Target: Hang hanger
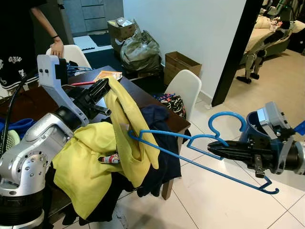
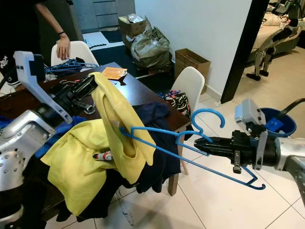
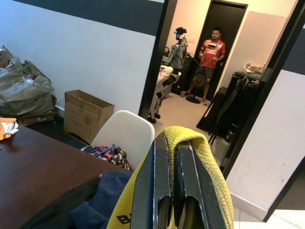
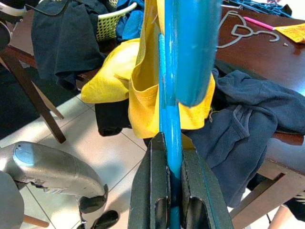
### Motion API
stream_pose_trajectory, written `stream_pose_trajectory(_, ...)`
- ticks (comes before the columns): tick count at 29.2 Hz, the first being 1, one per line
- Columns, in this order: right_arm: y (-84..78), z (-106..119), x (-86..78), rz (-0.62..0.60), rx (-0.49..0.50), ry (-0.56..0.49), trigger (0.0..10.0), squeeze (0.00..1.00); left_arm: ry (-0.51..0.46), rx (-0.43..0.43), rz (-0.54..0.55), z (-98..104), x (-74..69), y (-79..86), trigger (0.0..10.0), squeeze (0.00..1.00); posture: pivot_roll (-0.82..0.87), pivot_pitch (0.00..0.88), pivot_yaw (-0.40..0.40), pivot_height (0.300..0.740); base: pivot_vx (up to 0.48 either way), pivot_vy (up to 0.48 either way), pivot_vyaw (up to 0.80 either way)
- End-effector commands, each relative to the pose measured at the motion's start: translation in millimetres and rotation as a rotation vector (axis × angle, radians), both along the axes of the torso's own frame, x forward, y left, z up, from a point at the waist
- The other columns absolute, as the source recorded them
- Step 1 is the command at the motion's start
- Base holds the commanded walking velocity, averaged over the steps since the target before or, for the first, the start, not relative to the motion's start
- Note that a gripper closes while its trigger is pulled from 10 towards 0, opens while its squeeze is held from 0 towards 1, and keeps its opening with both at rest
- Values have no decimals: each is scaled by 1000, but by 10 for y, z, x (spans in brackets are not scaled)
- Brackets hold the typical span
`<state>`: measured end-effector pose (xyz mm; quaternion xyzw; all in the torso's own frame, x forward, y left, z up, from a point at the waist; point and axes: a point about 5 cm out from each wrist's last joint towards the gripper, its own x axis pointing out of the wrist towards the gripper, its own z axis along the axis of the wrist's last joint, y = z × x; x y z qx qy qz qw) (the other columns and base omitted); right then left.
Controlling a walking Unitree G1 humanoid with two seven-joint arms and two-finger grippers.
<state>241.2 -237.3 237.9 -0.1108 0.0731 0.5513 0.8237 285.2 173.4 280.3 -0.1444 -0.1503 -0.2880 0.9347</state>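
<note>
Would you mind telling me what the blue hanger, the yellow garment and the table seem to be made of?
Hanger: probably plastic, given its uniform blue colour, slight sheen and thin moulded bars. Yellow garment: soft knit fabric, matte, draping in folds with a stitched hem. Table: apparently dark wood or veneer, smooth and slightly glossy.

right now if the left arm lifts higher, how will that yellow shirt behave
Probably floppy: the yellow shirt drapes limply over the left gripper and sags in folds. It looks light, hanging from one pinch. It may snag or drag, since the blue hanger held by the right gripper is right in front of it.
</note>
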Motion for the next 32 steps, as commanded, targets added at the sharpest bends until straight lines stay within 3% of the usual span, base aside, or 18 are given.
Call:
stream_pose_trajectory(1, -35, 69, 1, -7, -4, -31, 10000, 0, -22, 11, -5, 47, -8, -14, 10000, 0, -20, 0, 33, 740, 0, 0, 0)
stream_pose_trajectory(6, -7, 51, -6, 10, -18, -25, 10000, 0, -23, 12, -7, 53, -1, -20, 10000, 0, -19, 0, 31, 740, 0, 0, 0)
stream_pose_trajectory(9, 74, -89, -25, 59, -121, 16, 10000, 0, -26, 8, -9, 60, 4, -27, 10000, 0, -20, 0, 27, 740, 0, 0, 0)
stream_pose_trajectory(16, 202, -181, -24, 139, -207, 26, 10000, 0, -34, -2, -18, 79, 14, -55, 10000, 0, -22, 0, 27, 740, 0, 0, 0)
stream_pose_trajectory(18, 202, -181, -24, 139, -207, 26, 10000, 0, -34, -2, -18, 79, 14, -55, 10000, 0, -22, 0, 27, 740, 0, 0, 0)
stream_pose_trajectory(22, 426, -126, -39, 270, -214, -13, 10000, 0, -32, 0, -54, 89, 50, -119, 10000, 0, -22, 0, 26, 740, 0, 0, 0)
stream_pose_trajectory(24, 426, -126, -39, 270, -214, -13, 10000, 0, -32, 0, -54, 89, 50, -119, 10000, 0, -22, 0, 26, 740, 0, 0, 0)
stream_pose_trajectory(25, 536, -83, -15, 322, -192, -45, 10000, 0, -34, 16, -101, 95, 65, -216, 10000, 0, -22, 0, 25, 740, 0, 0, 0)
stream_pose_trajectory(32, 683, 57, 62, 360, -80, -105, 10000, 0, -40, 51, -171, 100, 74, -375, 10000, 0, -22, 0, 25, 740, 0, 0, 0)
